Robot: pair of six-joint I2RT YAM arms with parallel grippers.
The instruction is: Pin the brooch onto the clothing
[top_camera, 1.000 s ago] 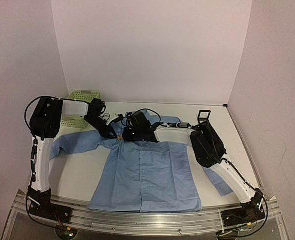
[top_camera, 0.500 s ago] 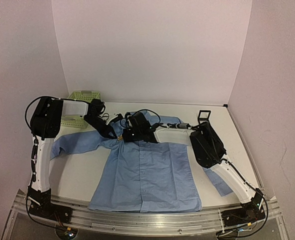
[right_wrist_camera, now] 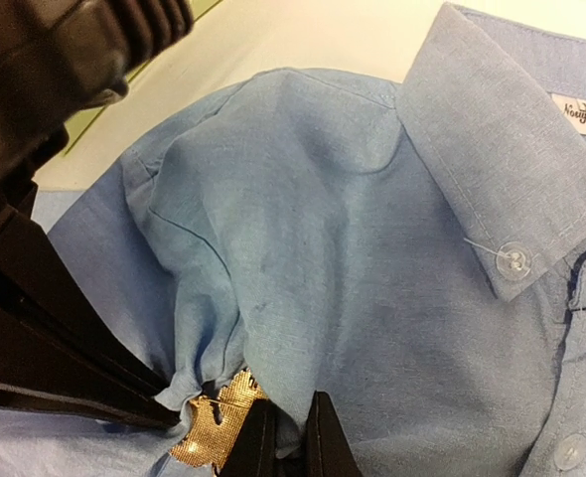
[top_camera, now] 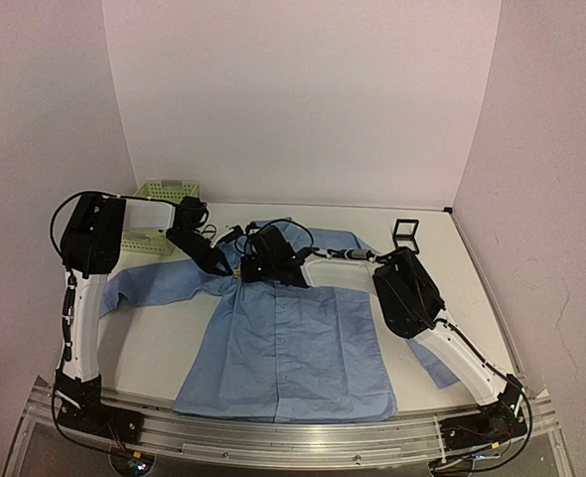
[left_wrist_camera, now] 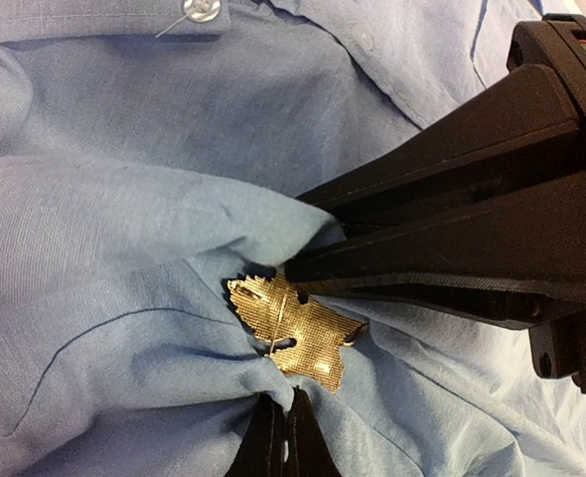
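The clothing (top_camera: pixel 288 338), a light blue collared shirt, lies spread on the table, front up. The brooch (left_wrist_camera: pixel 293 333) is a small gold-orange mesh leaf, half tucked into a bunched fold near the shirt's left shoulder; it also shows in the right wrist view as the brooch (right_wrist_camera: pixel 209 427) and from above as a tiny orange speck, the brooch (top_camera: pixel 239 273). My left gripper (left_wrist_camera: pixel 286 402) is shut, pinching shirt fabric just below the brooch. My right gripper (right_wrist_camera: pixel 291 409) meets it from the other side, its fingers (right_wrist_camera: pixel 328 442) closed on a fold of cloth right beside the brooch.
A green mesh basket (top_camera: pixel 162 214) stands at the back left behind the left arm. A small black-framed box (top_camera: pixel 405 231) sits at the back right. The shirt's collar button (right_wrist_camera: pixel 512 260) lies to the right of the pinched fold.
The right arm has shifted a little left toward the left gripper and its fingers have narrowed on the cloth. The left gripper has closed fully. The shirt has been drawn slightly left.
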